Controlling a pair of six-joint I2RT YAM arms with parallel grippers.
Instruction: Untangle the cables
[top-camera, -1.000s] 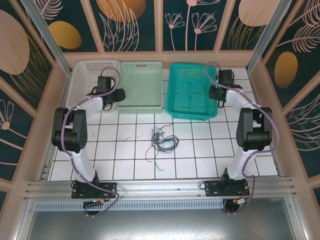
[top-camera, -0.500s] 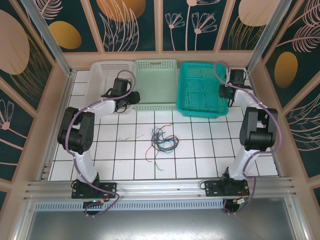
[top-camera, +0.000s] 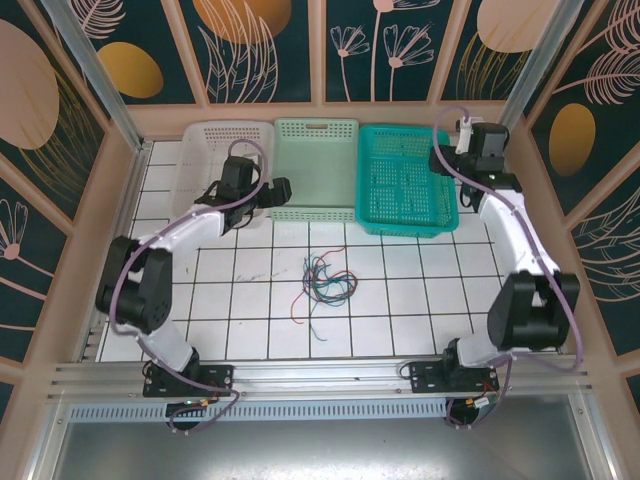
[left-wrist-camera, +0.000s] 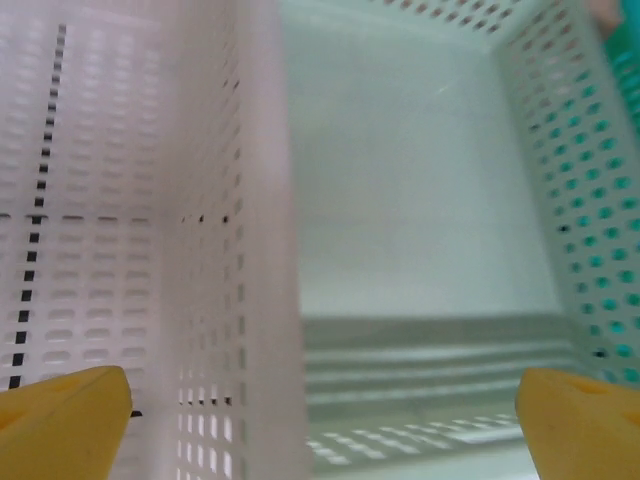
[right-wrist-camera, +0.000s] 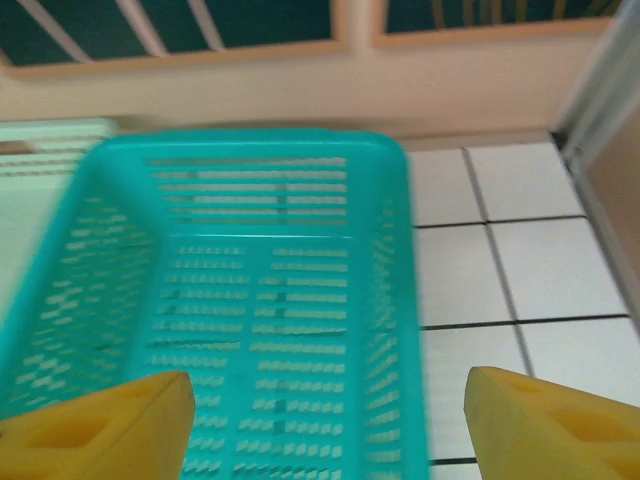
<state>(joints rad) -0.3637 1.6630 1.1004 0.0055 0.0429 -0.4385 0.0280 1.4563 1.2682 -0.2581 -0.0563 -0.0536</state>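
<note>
White square tiles with dark grout covered the table (top-camera: 420, 300), and an aluminium rail (top-camera: 320, 375) ran along its near edge, where both arm bases were bolted. Past the rail, near the middle of the tiles, lay the cables (top-camera: 325, 280): thin blue, green, red and dark strands looped together in one loose knot, with a few free ends trailing toward the near edge. Nothing touched them, and they lay well apart from both grippers and short of the baskets.

Farther back, the left arm (top-camera: 150, 280) reached up and to the right, and the right arm (top-camera: 525, 300) rose along the right side of the table. The left gripper (left-wrist-camera: 322, 420) had its yellow fingers (left-wrist-camera: 65, 420) spread wide, one at each lower corner of its wrist view, and gripped nothing. Ahead of it, the white basket (top-camera: 232, 126) and the pale green basket (top-camera: 316, 125) stood with their perforated walls side by side.

The right gripper (right-wrist-camera: 330, 410) also held its jaws well apart and empty. Its left finger hung over the teal basket (top-camera: 400, 228) and its right finger over bare tile, with the basket's right wall in line between them.

The three baskets stood in a row along the far edge, white on the left, pale green in the middle and teal on the right. Behind them rose a dark panelled wall (top-camera: 260, 50) painted with leaves and orange discs.
</note>
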